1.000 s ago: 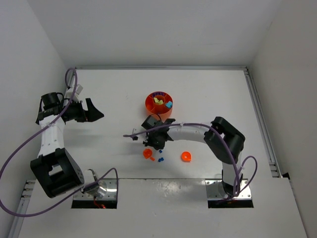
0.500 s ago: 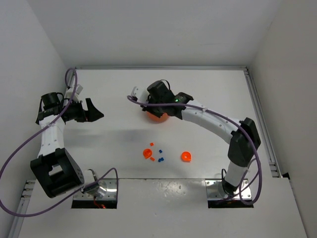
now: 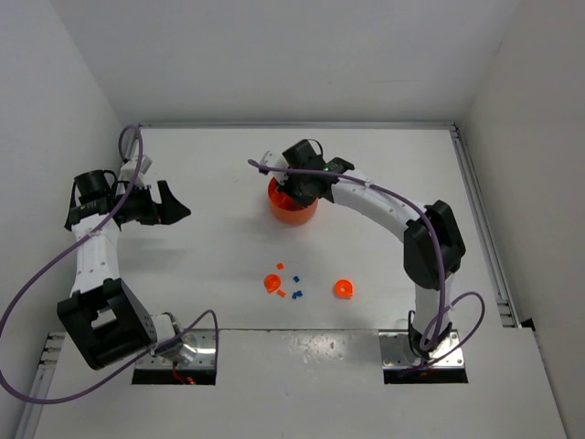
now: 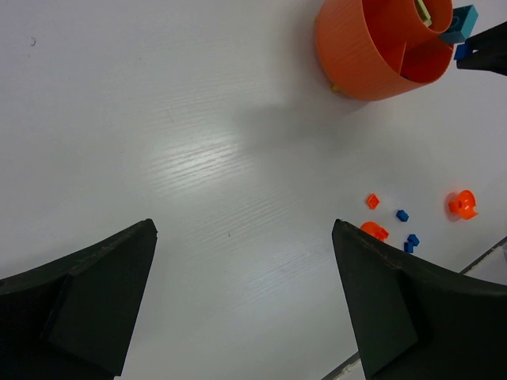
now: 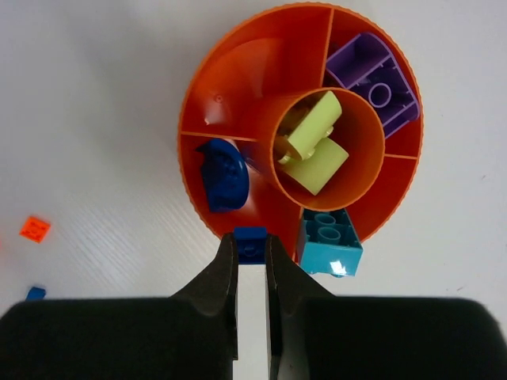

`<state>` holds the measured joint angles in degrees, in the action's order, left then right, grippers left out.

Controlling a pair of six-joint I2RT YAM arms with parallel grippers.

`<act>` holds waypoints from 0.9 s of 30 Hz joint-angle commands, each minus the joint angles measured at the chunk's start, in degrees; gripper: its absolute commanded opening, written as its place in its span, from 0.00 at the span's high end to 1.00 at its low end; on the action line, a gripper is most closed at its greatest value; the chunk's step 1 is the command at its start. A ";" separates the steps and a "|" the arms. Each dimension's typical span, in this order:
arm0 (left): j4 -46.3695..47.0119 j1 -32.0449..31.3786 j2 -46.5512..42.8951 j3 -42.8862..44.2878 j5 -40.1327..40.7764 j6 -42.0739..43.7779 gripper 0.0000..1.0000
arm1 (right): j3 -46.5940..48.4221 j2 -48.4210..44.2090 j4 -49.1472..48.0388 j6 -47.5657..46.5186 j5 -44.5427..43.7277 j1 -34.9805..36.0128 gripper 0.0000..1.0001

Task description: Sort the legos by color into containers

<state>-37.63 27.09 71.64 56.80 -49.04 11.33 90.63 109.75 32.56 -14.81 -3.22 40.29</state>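
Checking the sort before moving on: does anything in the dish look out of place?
Yes. The cyan plastic brick is not seated: it juts over the outer rim of the round orange divided dish, near the right claw, which is shut on a small blue brick.

No legible text, labels or numbers anywhere.

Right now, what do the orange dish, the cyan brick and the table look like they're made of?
Orange dish: seemingly moulded plastic, semi-gloss; thin even walls, fine ribbing on the outside, soft highlights.
Cyan brick: hard glossy plastic; crisp studs and a bright glare spot.
Table: probably white-painted or laminated board, satin; a faint wood-like grain shows in the sheen.
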 commanded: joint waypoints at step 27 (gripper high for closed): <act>2.38 -7.05 -5.02 2.09 4.83 -0.52 0.00 | 5.61 1.95 -1.53 2.24 2.61 -2.94 0.61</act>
<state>-36.80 20.97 68.03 56.80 -44.56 11.33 93.60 111.46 32.93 -13.45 -1.43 37.63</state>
